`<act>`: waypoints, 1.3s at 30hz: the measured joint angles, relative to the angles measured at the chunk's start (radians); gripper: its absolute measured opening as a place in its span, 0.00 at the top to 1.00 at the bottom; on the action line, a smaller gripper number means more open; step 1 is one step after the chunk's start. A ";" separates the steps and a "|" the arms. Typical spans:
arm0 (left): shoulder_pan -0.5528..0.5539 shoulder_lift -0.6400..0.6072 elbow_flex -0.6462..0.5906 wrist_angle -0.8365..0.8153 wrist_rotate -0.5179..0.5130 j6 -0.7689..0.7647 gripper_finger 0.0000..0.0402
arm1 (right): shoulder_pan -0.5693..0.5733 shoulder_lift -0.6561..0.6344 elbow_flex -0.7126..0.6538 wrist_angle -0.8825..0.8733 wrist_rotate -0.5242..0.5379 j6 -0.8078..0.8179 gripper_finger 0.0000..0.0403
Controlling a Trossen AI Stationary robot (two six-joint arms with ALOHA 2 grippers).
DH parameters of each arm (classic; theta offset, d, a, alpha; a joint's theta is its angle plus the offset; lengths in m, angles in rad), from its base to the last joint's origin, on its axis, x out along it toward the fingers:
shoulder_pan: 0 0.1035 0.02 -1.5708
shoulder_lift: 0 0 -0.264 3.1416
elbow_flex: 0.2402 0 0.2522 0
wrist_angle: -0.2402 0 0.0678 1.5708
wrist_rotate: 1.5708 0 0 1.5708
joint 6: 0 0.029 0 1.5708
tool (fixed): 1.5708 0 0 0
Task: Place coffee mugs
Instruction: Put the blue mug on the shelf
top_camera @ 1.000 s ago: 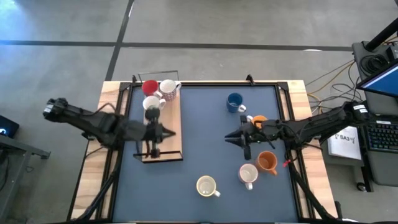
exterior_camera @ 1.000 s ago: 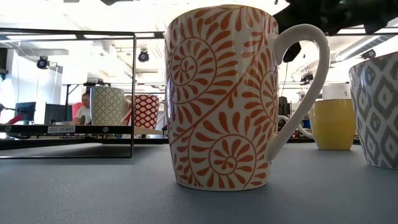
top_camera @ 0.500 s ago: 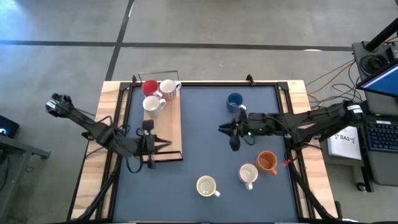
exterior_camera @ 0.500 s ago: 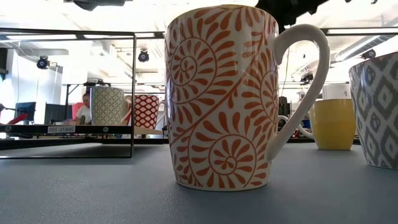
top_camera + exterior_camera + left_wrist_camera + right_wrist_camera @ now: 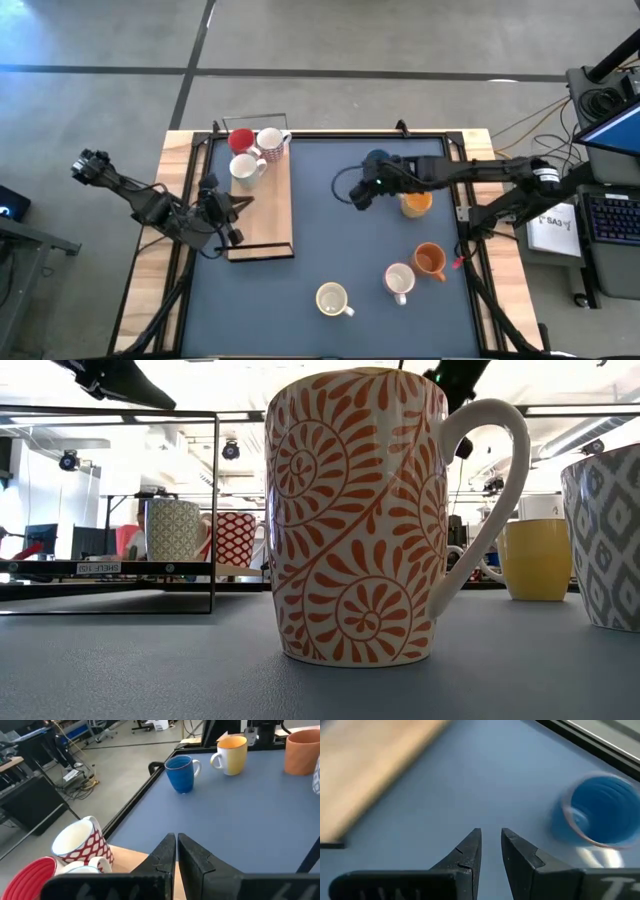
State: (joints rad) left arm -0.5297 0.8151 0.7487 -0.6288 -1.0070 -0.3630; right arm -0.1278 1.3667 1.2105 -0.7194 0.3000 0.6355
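Note:
Three coffee mugs stand on the wooden board (image 5: 272, 210) at the far left: a red one (image 5: 241, 139), a red-patterned white one (image 5: 270, 142) and a white one (image 5: 244, 167). On the blue mat stand a blue mug (image 5: 597, 815), a yellow-orange mug (image 5: 416, 204), an orange mug (image 5: 430, 260), a white mug (image 5: 398, 280) and a cream mug (image 5: 332, 298). My left gripper (image 5: 176, 842) is shut and holds nothing, at the board's left edge (image 5: 238, 203). My right gripper (image 5: 491, 837) hovers narrowly open and empty above the mat, beside the blue mug (image 5: 377, 160).
A thin black metal frame (image 5: 250, 122) rises over the board's far end. Black rails (image 5: 458, 180) border the mat. In the low view the orange-patterned mug (image 5: 350, 510) fills the foreground, and a person (image 5: 130, 535) sits in the room beyond. Bare mat (image 5: 320, 240) lies mid-table.
My left gripper has drawn back off the board toward the table's left edge, sinking and turning. My right gripper has sunk and swung toward the far side, from above the yellow-orange mug to beside the blue mug, tipping its fingers. No mug has moved.

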 joint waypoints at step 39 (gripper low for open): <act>0.000 -0.003 -0.026 -0.001 0.000 0.014 1.00 | -0.232 0.281 0.090 -0.078 0.032 -0.150 0.97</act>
State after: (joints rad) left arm -0.5297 0.8116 0.7231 -0.6296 -1.0069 -0.3492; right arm -0.3599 1.6476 1.3005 -0.7975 0.3325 0.4858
